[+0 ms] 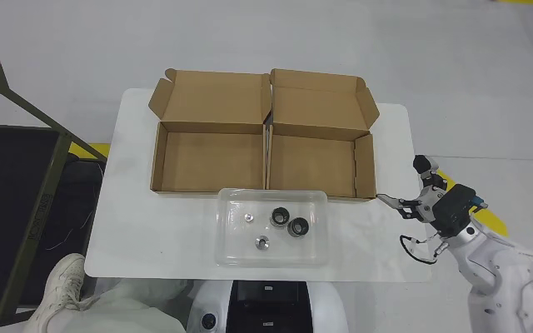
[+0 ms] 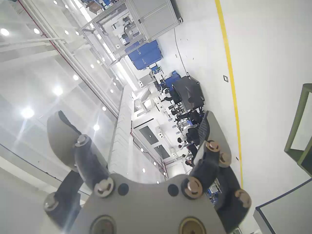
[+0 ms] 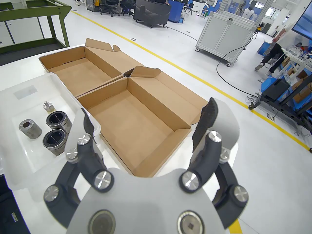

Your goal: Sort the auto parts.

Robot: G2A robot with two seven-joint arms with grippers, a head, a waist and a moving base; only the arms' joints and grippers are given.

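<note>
Right gripper (image 3: 147,108) hovering at right edge of table (image 1: 117,166), fingers spread wide, gripping nothing. Nearest box (image 3: 136,122) lying just ahead of it, corner close to one fingertip. Second box (image 3: 80,71) lying beyond, walls touching. Clear tray (image 3: 14,161) sitting leftward of gripper, against boxes' near walls. Tray holding two dark-bored bearings (image 3: 54,138) side by side, steel bushing (image 3: 30,129) and small stud (image 3: 48,105). Left gripper (image 2: 132,116) also spread, gripping nothing, pointing out at hall. Top view giving full table outline.
</note>
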